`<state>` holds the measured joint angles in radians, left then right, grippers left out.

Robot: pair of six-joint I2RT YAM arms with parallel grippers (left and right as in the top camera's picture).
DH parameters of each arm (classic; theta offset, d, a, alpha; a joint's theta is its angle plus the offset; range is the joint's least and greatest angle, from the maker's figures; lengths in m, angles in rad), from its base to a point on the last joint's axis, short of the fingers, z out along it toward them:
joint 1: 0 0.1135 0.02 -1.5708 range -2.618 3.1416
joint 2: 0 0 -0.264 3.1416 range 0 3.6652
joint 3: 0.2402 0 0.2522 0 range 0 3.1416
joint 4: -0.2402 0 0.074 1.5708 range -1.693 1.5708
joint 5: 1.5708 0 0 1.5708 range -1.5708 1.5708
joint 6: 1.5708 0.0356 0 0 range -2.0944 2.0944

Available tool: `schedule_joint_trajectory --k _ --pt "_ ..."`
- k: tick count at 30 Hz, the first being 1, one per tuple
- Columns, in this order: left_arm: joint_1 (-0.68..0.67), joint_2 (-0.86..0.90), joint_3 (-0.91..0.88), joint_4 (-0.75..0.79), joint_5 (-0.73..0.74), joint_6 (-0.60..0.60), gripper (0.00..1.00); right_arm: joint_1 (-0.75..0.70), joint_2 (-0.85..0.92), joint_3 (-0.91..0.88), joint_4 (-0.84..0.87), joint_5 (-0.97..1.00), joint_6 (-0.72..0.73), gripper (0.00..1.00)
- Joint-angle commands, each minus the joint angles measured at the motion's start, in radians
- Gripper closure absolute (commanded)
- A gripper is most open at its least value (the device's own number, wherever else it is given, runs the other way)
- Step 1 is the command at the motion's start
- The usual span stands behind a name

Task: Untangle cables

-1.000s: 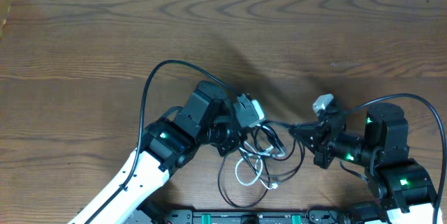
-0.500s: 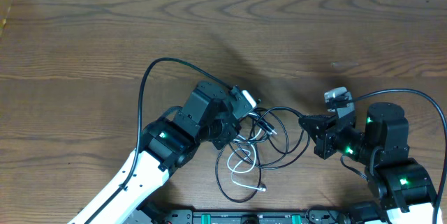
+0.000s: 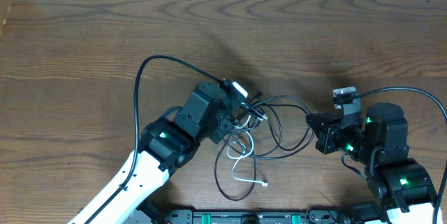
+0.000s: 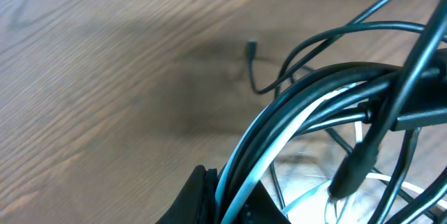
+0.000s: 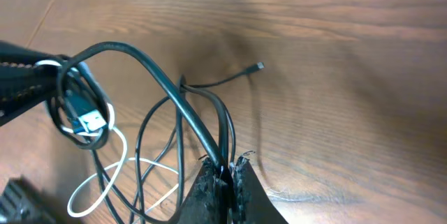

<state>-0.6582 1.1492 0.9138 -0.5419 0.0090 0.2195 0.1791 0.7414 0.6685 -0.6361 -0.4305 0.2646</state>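
A tangle of thin black cable [image 3: 279, 123] and white cable [image 3: 241, 165] lies at the table's near middle. My left gripper [image 3: 241, 112] is shut on a bundle of black and white cable strands, seen close in the left wrist view [image 4: 279, 147]. My right gripper [image 3: 312, 128] is shut on a strand of the black cable [image 5: 178, 102], which runs in slack loops from its fingers [image 5: 225, 172] toward the left gripper. A small black plug end [image 5: 258, 65] lies on the wood. White loops [image 5: 126, 161] lie under the black ones.
The brown wooden table [image 3: 105, 35] stretches away behind the arms. The thick black arm cable [image 3: 150, 67] arcs above the left arm, and another [image 3: 412, 95] over the right arm. A black rail [image 3: 244, 217] runs along the near edge.
The two grippers have moved apart, the left one leftward and the right one rightward. The black cable between them has stretched and its loops have opened wider.
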Motion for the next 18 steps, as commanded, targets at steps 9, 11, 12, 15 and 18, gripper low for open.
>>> schedule_joint_trajectory --k 9,11,12,15,18 --pt "0.005 -0.006 0.003 0.001 -0.187 -0.118 0.92 -0.002 -0.002 0.004 -0.085 0.218 0.169 0.99" --pt "0.005 -0.006 0.003 0.001 -0.191 -0.126 0.93 -0.002 -0.002 0.004 -0.096 0.239 0.191 0.99" --pt "0.005 -0.006 0.003 0.001 -0.195 -0.129 0.93 -0.002 -0.002 0.003 -0.101 0.249 0.204 0.99" --pt "0.005 -0.006 0.003 0.001 -0.222 -0.149 0.92 -0.002 -0.002 0.003 -0.113 0.280 0.237 0.99" --pt "0.005 -0.006 0.003 0.000 -0.245 -0.167 0.93 -0.003 -0.002 0.004 -0.117 0.289 0.254 0.99"
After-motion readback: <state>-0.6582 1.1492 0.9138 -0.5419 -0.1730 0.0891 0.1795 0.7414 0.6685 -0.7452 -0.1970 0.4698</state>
